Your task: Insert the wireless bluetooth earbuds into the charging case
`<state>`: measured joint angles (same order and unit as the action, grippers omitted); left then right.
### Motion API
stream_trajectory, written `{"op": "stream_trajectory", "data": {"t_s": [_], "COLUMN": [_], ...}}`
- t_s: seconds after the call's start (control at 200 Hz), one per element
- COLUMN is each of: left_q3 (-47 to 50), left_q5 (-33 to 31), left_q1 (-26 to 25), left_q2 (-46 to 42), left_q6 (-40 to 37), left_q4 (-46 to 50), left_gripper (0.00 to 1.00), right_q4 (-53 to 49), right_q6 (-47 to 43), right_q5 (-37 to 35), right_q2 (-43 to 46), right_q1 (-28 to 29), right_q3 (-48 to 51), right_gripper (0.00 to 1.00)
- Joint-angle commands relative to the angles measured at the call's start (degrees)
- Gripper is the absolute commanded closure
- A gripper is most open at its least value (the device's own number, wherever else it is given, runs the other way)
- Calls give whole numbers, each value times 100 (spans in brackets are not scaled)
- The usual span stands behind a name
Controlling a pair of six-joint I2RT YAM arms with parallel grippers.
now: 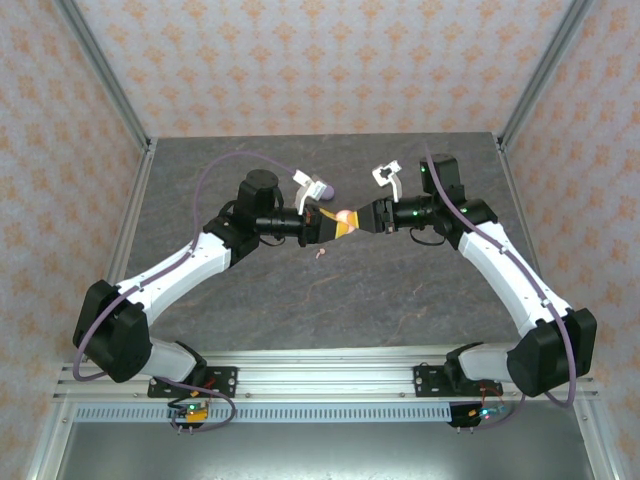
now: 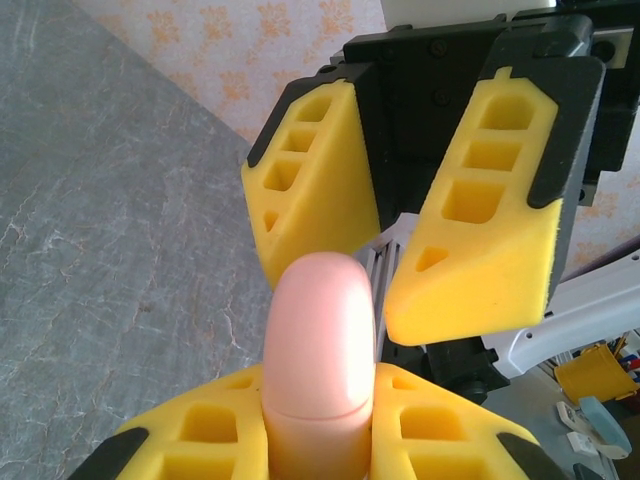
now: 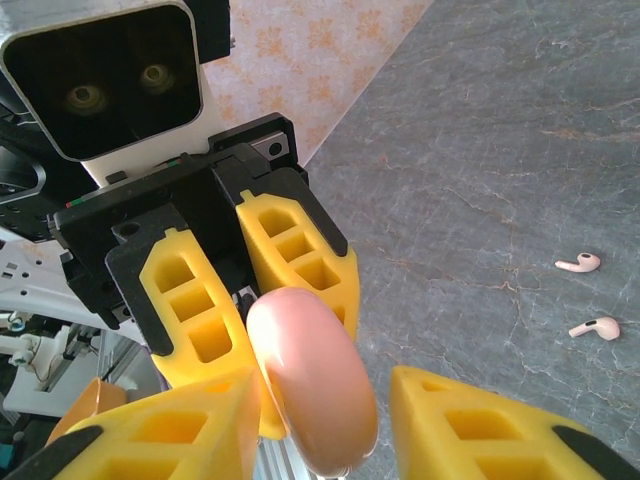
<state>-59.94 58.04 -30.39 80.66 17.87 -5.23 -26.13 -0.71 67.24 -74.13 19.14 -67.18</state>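
A pale pink charging case (image 1: 346, 217), closed and rounded, is held up in the air over the middle of the table. My left gripper (image 1: 333, 221) is shut on it, its yellow pads pressing both flat sides of the case (image 2: 320, 350). My right gripper (image 1: 363, 217) faces it head-on, open, with the case (image 3: 312, 385) between its fingers. Its right finger (image 3: 480, 425) stands clear of the case. Two pale pink earbuds (image 3: 578, 264) (image 3: 595, 328) lie loose on the grey tabletop below, seen as a tiny speck (image 1: 320, 252) from above.
A lilac case (image 1: 323, 189) sits on the table just behind the left wrist. The grey marbled tabletop (image 1: 400, 300) is bounded by patterned walls on three sides and by the metal rail (image 1: 320, 372) with the arm bases at the near edge.
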Motion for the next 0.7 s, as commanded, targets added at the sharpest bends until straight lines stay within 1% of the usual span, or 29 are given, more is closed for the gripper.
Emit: {"op": "stream_trajectory", "data": {"t_s": [0.0, 0.07, 0.165, 0.29, 0.576, 0.691], "left_q3": [-181, -192, -220, -237, -273, -277], "left_q5": [-49, -34, -1, 54, 76, 75], "left_q1": [-66, -67, -70, -76, -129, -138], "left_q2": [-47, -42, -26, 23, 136, 125], "left_q6": [-117, -101, -68, 29, 52, 27], "left_q4": [50, 31, -14, -137, -165, -136], "left_gripper": [81, 81, 80, 76, 65, 64], "right_q4": [103, 58, -10, 0, -6, -6], "right_q6": [-8, -49, -89, -90, -97, -98], "right_q5": [-6, 49, 151, 175, 133, 106], "right_q2": [101, 67, 46, 31, 44, 48], "right_q1": [22, 23, 27, 29, 29, 27], "right_q3": [-146, -149, -155, -142, -191, -190], "right_gripper": [66, 69, 71, 74, 75, 75]}}
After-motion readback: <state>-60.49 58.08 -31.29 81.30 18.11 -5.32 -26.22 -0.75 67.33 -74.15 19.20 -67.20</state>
